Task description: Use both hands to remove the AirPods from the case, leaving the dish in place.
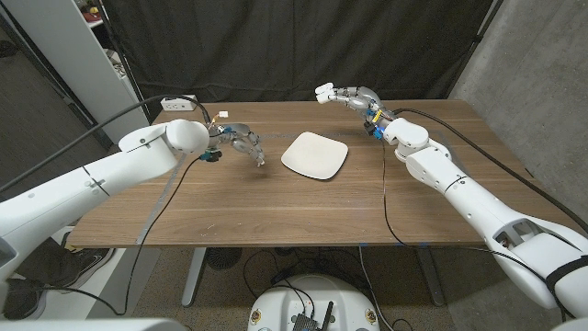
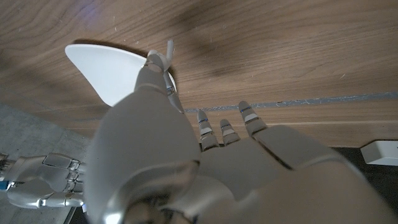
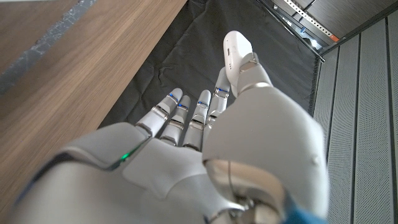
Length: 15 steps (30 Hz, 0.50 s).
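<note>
The white square dish (image 1: 314,154) lies at the table's middle, also seen from the left wrist (image 2: 109,71). My left hand (image 1: 241,142) hovers just left of the dish, fingers pointing down, and pinches a small white AirPod (image 2: 166,53) at its fingertips (image 1: 260,160). Over the table's far edge, behind the dish, my right hand (image 1: 354,96) is raised and holds the white AirPods case (image 1: 324,92) between thumb and fingers. From the right wrist the case (image 3: 237,51) shows as a rounded white shell above the thumb. Whether its lid is up I cannot tell.
A white power strip (image 1: 177,104) with cables sits at the table's far left corner. A dark curtain hangs behind the table. My right hand (image 2: 43,183) also appears in the left wrist view beyond the table's far edge.
</note>
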Tool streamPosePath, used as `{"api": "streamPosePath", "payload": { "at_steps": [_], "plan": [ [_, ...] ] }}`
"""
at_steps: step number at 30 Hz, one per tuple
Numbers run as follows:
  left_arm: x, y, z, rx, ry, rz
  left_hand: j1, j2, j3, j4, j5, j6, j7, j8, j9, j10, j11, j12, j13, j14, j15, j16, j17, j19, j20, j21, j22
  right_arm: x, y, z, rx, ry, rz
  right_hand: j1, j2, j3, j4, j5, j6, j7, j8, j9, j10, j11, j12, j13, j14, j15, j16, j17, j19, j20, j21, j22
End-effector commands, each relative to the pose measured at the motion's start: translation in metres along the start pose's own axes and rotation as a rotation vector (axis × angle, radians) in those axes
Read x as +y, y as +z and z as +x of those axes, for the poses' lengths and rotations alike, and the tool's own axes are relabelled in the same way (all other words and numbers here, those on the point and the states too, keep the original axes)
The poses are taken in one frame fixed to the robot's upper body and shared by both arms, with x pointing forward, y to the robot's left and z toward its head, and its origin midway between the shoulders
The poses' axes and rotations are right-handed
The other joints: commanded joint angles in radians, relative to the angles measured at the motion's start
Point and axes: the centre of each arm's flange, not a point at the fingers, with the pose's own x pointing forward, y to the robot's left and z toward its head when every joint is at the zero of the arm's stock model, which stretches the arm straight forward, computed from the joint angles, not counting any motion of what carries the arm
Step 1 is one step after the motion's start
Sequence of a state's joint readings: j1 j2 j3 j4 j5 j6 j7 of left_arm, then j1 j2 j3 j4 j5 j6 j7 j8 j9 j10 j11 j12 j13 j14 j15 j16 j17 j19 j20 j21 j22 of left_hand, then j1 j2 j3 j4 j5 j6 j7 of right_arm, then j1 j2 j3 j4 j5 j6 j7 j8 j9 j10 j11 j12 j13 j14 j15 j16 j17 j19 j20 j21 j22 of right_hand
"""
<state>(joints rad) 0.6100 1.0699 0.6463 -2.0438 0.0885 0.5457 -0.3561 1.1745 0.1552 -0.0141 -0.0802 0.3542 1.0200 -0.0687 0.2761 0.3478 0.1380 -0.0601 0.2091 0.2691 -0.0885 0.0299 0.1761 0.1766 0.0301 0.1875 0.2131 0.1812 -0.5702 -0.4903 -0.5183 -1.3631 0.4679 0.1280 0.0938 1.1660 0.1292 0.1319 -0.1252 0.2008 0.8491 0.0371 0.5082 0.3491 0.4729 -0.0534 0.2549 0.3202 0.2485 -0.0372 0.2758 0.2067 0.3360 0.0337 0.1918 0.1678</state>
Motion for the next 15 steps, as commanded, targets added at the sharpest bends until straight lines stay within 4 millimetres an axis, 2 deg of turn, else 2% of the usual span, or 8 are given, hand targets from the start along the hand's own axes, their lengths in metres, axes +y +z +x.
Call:
{"api": "streamPosePath", "payload": {
  "at_steps": [1,15],
  "plan": [
    [-0.011,0.007,0.000,0.104,0.003,0.191,0.009,0.001,-0.008,-0.001,-0.001,0.015,-0.009,0.000,0.100,-0.012,0.002,-0.004,-0.002,-0.022,0.005,-0.003,0.001,-0.009,0.003,-0.004,0.003,-0.006,-0.003,0.001,0.015,0.011,0.011,0.007,0.003,-0.002,-0.005,0.010,0.081,-0.073,0.009,0.208,-0.004,-0.004,-0.003,0.003,-0.003,-0.081,-0.005,0.005,0.003,0.001,-0.002,0.002],
    [-0.029,-0.002,0.015,0.125,-0.005,0.196,0.010,-0.003,-0.015,0.001,-0.002,0.022,-0.014,-0.004,0.094,-0.009,-0.003,0.000,-0.010,-0.017,-0.005,0.005,0.000,-0.006,0.001,-0.005,0.002,-0.004,-0.005,0.002,0.017,0.007,0.014,0.008,0.005,-0.001,-0.005,0.013,0.075,-0.072,0.008,0.213,-0.006,-0.004,-0.005,0.004,-0.006,-0.080,-0.006,0.006,-0.001,-0.001,-0.003,0.002]
  ]
}}
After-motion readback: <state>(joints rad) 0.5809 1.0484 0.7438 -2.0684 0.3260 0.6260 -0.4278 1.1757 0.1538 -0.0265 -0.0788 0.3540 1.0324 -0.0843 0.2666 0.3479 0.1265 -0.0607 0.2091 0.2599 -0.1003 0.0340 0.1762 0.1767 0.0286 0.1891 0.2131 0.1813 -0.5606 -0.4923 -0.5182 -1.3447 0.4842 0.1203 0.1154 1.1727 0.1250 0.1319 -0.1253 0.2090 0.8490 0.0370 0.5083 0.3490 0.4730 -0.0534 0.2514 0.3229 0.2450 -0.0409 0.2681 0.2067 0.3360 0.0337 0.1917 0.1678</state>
